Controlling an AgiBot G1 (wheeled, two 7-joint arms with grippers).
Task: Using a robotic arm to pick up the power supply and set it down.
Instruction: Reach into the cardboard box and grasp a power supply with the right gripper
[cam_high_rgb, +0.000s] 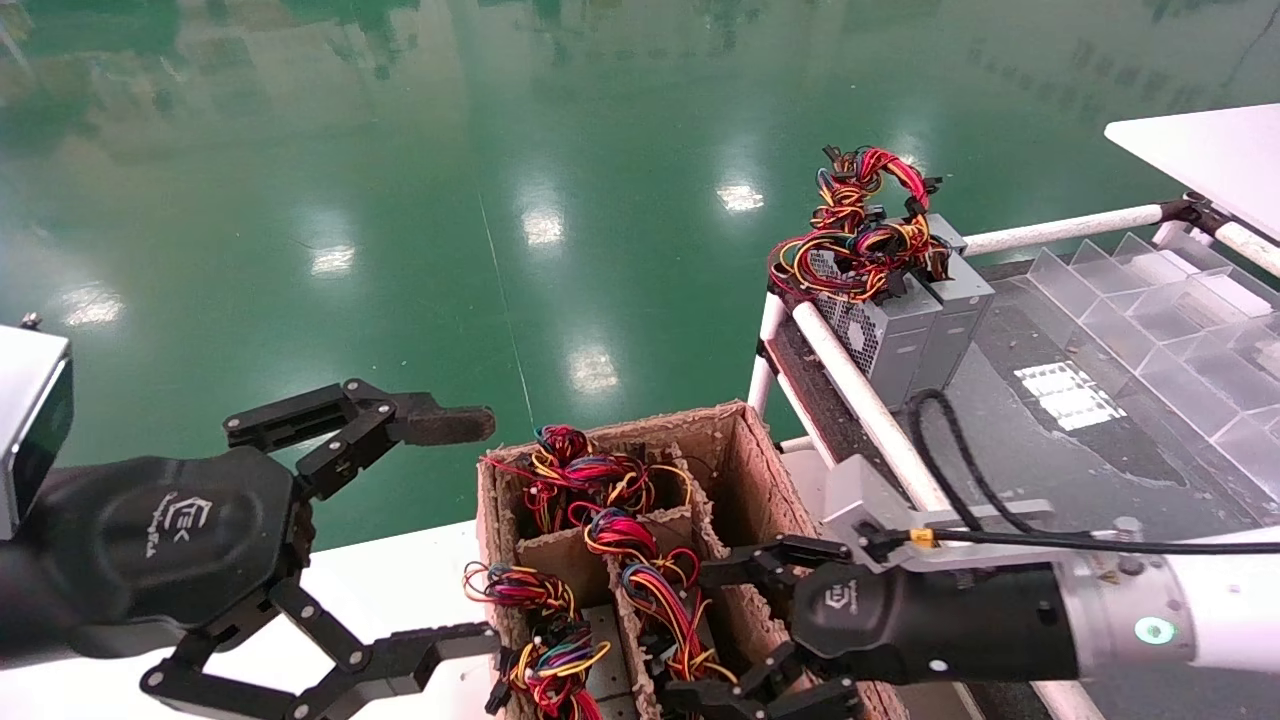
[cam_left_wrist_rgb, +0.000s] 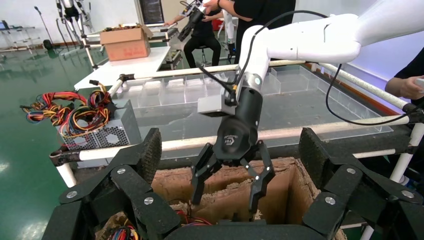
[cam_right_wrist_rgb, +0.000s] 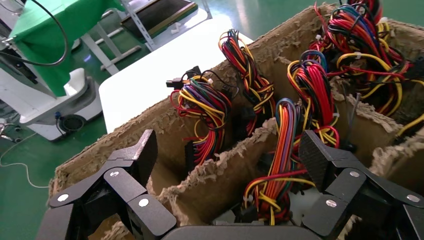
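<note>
frayed dividers (cam_right_wrist_rgb: 235, 165) and wire bundles (cam_right_wrist_rgb: 280, 175) crowd the cardboard box (cam_high_rgb: 745, 440); only its corner cell beside the rail (cam_high_rgb: 860, 400) lies open.

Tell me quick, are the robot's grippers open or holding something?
Left gripper: open, holding nothing.
Right gripper: open, holding nothing, over the cardboard box.

Glossy green floor (cam_high_rgb: 400, 200), a ragged brown cardboard divider box (cam_high_rgb: 745, 450) stuffed with red, yellow, orange and blue wire bundles (cam_high_rgb: 640, 570), grey perforated metal power supply boxes (cam_high_rgb: 895, 330), black grippers with white logos.

Factory floor: glossy green epoxy floor (cam_high_rgb: 400, 180), pipe-frame workbench (cam_left_wrist_rgb: 300, 107).
</note>
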